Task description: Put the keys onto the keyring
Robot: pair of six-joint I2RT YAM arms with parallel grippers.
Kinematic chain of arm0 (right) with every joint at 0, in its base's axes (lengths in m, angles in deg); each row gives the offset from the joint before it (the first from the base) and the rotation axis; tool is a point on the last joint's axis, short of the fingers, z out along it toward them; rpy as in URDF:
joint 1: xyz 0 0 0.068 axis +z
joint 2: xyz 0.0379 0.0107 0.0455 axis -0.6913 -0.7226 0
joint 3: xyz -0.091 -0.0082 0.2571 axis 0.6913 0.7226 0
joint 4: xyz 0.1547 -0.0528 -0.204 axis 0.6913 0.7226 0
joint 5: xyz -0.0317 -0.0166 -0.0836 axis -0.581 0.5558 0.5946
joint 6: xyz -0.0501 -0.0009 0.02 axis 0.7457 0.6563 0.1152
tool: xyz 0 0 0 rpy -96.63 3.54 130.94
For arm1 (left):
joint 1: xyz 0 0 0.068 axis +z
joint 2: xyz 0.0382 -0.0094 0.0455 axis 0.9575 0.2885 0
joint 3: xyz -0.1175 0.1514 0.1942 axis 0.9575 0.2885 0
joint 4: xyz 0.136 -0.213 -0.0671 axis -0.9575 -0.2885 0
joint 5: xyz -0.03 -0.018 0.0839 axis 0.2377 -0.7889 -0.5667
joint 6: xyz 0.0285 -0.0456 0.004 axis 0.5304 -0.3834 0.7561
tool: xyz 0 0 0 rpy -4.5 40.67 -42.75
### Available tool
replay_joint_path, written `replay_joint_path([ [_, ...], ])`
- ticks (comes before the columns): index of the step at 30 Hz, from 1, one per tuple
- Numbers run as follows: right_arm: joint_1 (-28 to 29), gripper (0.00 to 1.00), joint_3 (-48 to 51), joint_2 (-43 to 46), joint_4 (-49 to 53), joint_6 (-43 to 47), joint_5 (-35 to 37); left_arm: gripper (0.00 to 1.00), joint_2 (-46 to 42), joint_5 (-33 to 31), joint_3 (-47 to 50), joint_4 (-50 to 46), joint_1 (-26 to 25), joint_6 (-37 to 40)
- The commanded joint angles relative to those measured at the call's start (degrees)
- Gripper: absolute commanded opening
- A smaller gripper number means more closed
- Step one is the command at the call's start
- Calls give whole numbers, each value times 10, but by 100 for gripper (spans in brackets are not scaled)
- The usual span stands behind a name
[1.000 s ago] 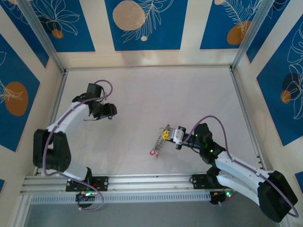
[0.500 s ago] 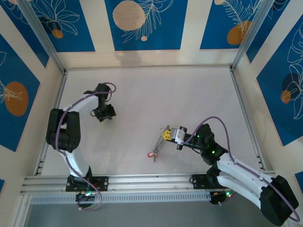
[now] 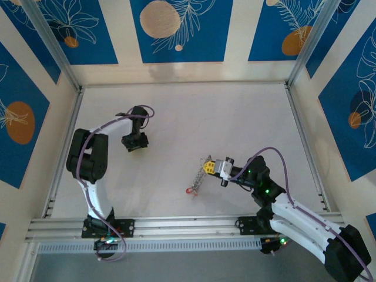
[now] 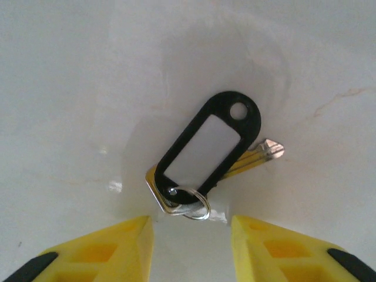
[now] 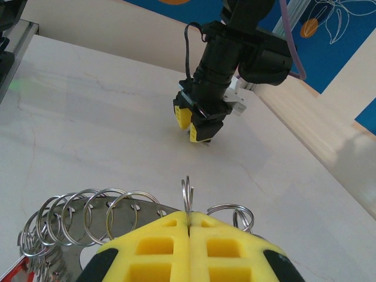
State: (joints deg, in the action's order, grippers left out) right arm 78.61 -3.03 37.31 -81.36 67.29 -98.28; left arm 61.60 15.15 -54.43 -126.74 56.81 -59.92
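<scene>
The left gripper (image 4: pixel 189 228) hung low over the far-left part of the white table (image 3: pixel 235 117), its yellow fingers (image 4: pixel 111 249) partly open and gripping nothing. Just ahead of the tips lay a key (image 4: pixel 265 153) under a black tag (image 4: pixel 202 147). The small loop (image 4: pixel 189 203) joining the two sat level with the gap between the fingers. That stance read as a line-up for a pick. Since key and tag lay flat on the table, the fingers would probably have to reach the surface to get under an edge.

Well apart from this, near the table's middle, a red-headed key (image 3: pixel 188 190) lay at the near end of the keyring (image 3: pixel 198 176). Whether it was threaded on or merely touching could not be told.

The right gripper (image 5: pixel 189 218) was clamped tight on one split ring (image 5: pixel 187 191) at the keyring's rim, holding it edge-up above the fingertips. This grip seemed meant to steady the whole bundle and offer a single loop toward the other arm.

In the right wrist view the keyring showed a flat grey metal rim pierced with small holes. Thin bright silver loops hung from the holes and overlapped in a fan to the left, with one more loop on the right. A scrap of red showed at the far left end.
</scene>
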Motion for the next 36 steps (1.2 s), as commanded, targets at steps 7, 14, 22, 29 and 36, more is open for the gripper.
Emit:
replay_joint_path([
  [7, -4, 0, 6, 13, -15, -10, -8, 20, 25, -30, -17, -16, -2, 8],
  [14, -6, 0, 8, 12, -16, -10, -9, 6, 2, -58, -14, -22, -3, 18],
  [22, -7, 0, 9, 10, -19, -12, -12, 15, -9, -61, -15, -24, -3, 34],
  [29, -9, 0, 9, 11, -20, -13, -13, 24, -11, -74, -39, -35, -3, 39],
  [36, -10, 0, 10, 11, -22, -14, -13, 24, -5, -71, -49, -27, -3, 40],
])
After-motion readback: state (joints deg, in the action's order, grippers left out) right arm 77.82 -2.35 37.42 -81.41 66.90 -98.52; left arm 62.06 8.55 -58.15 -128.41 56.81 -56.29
